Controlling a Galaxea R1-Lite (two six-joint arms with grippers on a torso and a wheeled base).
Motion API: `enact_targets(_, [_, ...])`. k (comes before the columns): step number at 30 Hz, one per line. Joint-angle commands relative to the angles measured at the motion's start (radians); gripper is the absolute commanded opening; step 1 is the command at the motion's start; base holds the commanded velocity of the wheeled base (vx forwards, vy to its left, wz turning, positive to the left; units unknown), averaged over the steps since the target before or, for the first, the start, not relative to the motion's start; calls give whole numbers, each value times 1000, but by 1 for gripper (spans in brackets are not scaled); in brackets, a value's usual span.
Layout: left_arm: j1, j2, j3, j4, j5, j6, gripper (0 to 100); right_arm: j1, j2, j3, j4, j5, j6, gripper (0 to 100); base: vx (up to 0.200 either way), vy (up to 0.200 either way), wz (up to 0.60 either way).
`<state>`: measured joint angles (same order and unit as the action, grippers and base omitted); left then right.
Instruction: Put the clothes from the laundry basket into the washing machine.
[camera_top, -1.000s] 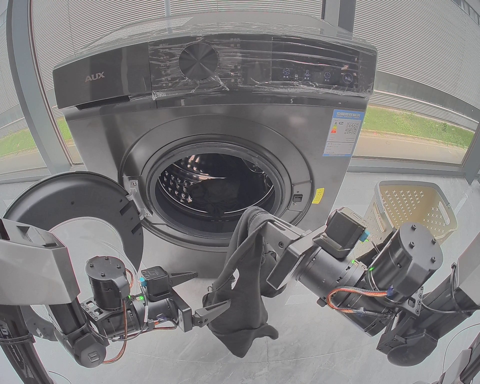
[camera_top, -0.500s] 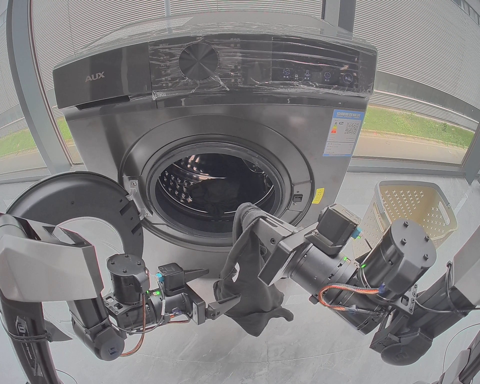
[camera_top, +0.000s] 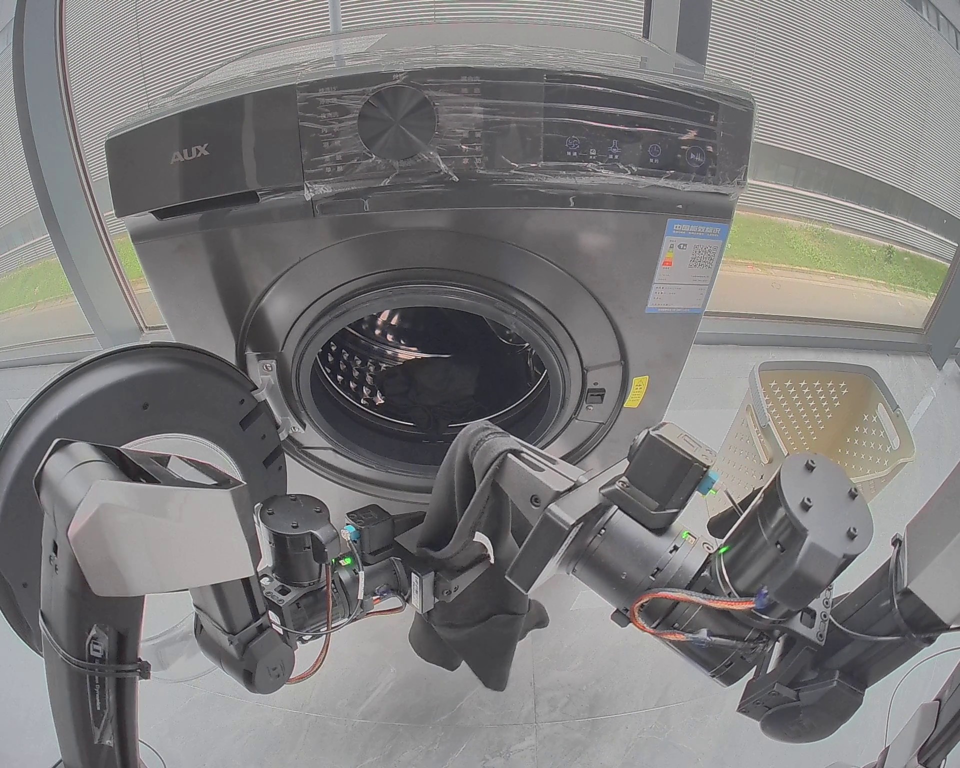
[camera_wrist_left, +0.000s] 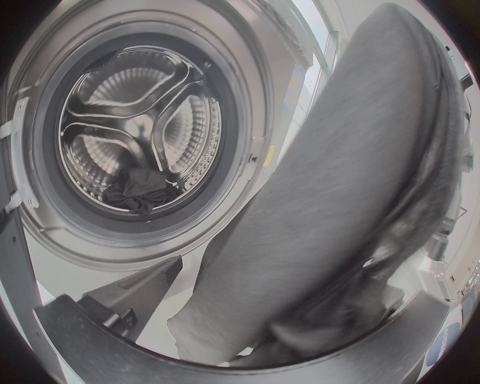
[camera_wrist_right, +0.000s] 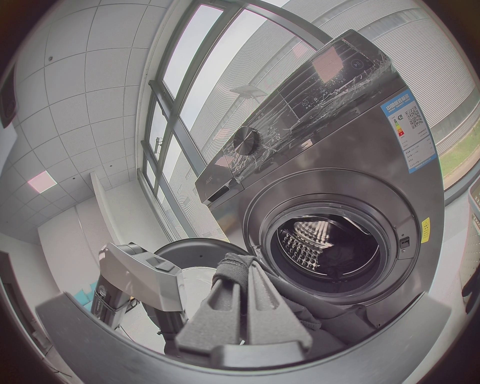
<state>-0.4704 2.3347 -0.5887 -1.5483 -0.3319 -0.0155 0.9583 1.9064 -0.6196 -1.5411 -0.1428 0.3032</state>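
A dark grey garment (camera_top: 470, 560) hangs in front of the washing machine (camera_top: 420, 250), just below the open drum (camera_top: 430, 375). My right gripper (camera_top: 492, 452) is shut on the garment's top fold; in the right wrist view its fingers (camera_wrist_right: 265, 310) are pressed together with cloth (camera_wrist_right: 231, 264) at their tips. My left gripper (camera_top: 450, 548) is open at the garment's lower half, and the cloth drapes against it. One left finger (camera_wrist_left: 145, 287) shows beside the grey cloth (camera_wrist_left: 325, 210); the other is hidden. A dark piece of clothing (camera_wrist_left: 135, 189) lies in the drum. The beige laundry basket (camera_top: 830, 410) stands tilted at the right.
The machine's round door (camera_top: 130, 410) is swung open to the left, close behind my left arm. The floor (camera_top: 600, 700) under the garment is pale tile. Windows run behind the machine.
My left arm has moved right, bringing its open gripper up to the hanging garment. The right gripper has shifted slightly left and down with the garment.
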Motion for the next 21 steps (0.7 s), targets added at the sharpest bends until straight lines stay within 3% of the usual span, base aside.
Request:
enact_targets(1, [23, 83, -39, 1, 22, 2, 100, 2, -3, 0, -5, 0, -1, 0, 0, 0, 0])
enact_targets(5, [23, 86, -57, 1, 24, 0, 100, 2, 2, 0, -5, 0, 1, 0, 0, 0, 0])
enact_targets(6, [21, 84, -63, 1, 24, 0, 0, 2, 3, 0, -5, 0, 1, 0, 0, 0, 0])
enact_targets(14, [-4, 34, -51, -1, 21, -3, 0, -24, 22, -19, 1, 6, -3, 0, 0, 0, 0])
enact_targets(21, [-40, -146, 70, -1, 7, -20, 0, -139, 86, -117, 7, 6, -6, 0, 0, 0, 0])
